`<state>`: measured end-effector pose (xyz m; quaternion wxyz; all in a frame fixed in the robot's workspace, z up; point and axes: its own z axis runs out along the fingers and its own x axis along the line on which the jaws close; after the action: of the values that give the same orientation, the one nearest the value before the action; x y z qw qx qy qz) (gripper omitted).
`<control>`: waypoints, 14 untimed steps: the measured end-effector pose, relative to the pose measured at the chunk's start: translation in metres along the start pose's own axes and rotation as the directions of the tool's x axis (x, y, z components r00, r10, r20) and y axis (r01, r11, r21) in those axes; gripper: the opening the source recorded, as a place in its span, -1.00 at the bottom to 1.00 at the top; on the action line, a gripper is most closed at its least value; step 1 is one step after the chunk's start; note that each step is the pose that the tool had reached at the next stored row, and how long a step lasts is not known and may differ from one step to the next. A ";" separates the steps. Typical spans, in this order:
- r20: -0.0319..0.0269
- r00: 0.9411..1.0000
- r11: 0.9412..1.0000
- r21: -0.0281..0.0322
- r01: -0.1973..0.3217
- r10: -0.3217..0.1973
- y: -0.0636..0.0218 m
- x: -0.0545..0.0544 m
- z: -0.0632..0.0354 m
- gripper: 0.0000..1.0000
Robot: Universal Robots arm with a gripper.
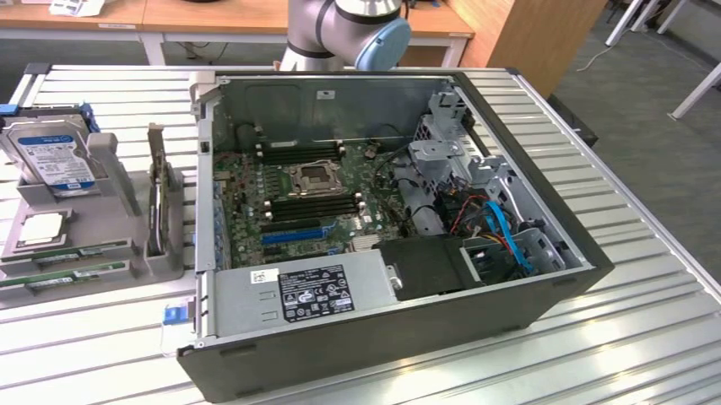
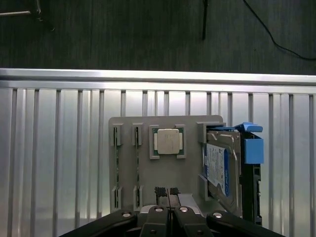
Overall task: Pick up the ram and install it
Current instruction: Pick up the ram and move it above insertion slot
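- Pincer (image 2: 167,191) is clamped fully shut, ribbed pads (image 2: 159,190) pressed together, nothing between them. It's empty-handed!
- Right beneath the tips is the grey holder (image 2: 168,173), sitting on the slatted metal table (image 2: 49,148).
- The ram (image 2: 137,165) stands on edge in a holder slot, just off to one side of the closed tips and untouched. A second stick (image 2: 117,165) sits in the next slot, farther out on that same side.
- Ahead of the tips, mid-holder, a processor chip (image 2: 167,142) lies flat in its pocket.
- Across from the sticks, on the pincer's other side, a hard drive (image 2: 217,168) stands in the holder, with a blue bracket (image 2: 252,148) against it.
- Farthest out, beside the holder, is the open computer case (image 1: 451,337), its motherboard (image 1: 242,190) and long black slots (image 1: 299,154) exposed. The arm (image 1: 338,29) rises behind it.
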<state>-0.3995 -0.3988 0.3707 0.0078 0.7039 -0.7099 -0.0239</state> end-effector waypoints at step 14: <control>0.000 1.000 1.000 0.000 0.000 0.000 -0.0003 0.000 0.0065 -0.80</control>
<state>-0.3995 -0.3988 0.3642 0.0078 0.7040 -0.7098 -0.0239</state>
